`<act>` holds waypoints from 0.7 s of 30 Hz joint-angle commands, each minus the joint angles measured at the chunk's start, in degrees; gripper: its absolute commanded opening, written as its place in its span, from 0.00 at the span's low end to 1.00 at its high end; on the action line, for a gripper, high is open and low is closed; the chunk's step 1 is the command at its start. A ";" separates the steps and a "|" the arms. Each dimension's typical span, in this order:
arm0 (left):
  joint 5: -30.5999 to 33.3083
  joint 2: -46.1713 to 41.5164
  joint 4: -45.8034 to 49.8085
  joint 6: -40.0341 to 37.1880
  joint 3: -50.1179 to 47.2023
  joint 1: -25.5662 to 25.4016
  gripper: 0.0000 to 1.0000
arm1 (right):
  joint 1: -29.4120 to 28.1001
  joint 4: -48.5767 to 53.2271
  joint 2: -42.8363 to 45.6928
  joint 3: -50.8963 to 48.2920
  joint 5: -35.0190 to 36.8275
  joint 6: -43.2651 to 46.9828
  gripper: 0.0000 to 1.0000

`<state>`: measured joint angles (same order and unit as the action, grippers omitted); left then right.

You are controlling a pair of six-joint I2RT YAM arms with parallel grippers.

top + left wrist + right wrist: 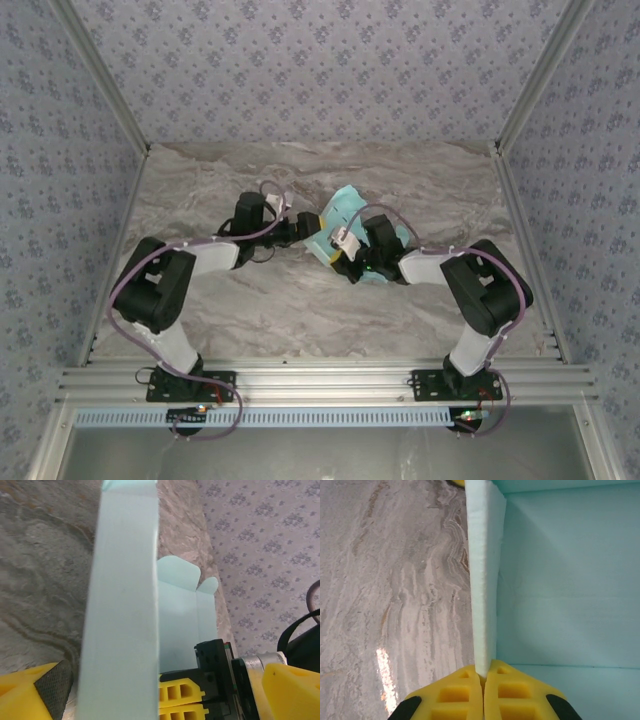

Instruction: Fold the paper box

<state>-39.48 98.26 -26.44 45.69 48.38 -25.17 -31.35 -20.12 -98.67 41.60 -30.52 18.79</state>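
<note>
While the right fingers (455, 700) pinch one thin wall of the aqua paper box (345, 207), near the middle of the marbled tabletop (250, 320), the left fingers (20, 697) stand spread wide astride another panel. Held by one wall alone, the card could twist or crease.

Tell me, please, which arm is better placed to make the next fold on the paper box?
Left, probably: the left gripper stands open astride a panel of the paper box, free to push, while the right gripper is pinched shut on its wall, steadying it.
</note>
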 commanded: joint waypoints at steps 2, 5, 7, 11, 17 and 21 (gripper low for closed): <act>3.52 -2.71 6.87 -4.18 -0.48 1.99 0.99 | -0.22 -2.37 0.27 -2.08 -4.57 2.04 0.07; 5.18 -4.16 14.79 -8.57 1.52 1.15 0.94 | -1.19 -3.04 0.25 -1.86 -5.20 2.99 0.07; 7.07 -4.27 20.02 -9.73 2.63 0.82 0.85 | -2.05 -3.85 -0.11 -1.56 -4.95 3.27 0.08; 9.71 -5.06 24.73 -11.31 2.12 0.82 0.73 | -3.17 -7.51 -1.38 -1.50 -5.49 1.69 0.08; 8.45 -7.30 25.58 -14.31 0.41 0.06 0.67 | -5.45 -10.63 -3.48 -0.77 -5.27 0.05 0.10; 9.37 -6.69 27.43 -17.98 0.86 -2.12 0.63 | -6.24 -11.58 -5.62 0.48 -5.25 -0.57 0.10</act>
<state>-30.57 92.03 -2.55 31.81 49.56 -25.67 -36.67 -29.67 -102.65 40.60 -34.26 19.70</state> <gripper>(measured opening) 0.641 0.105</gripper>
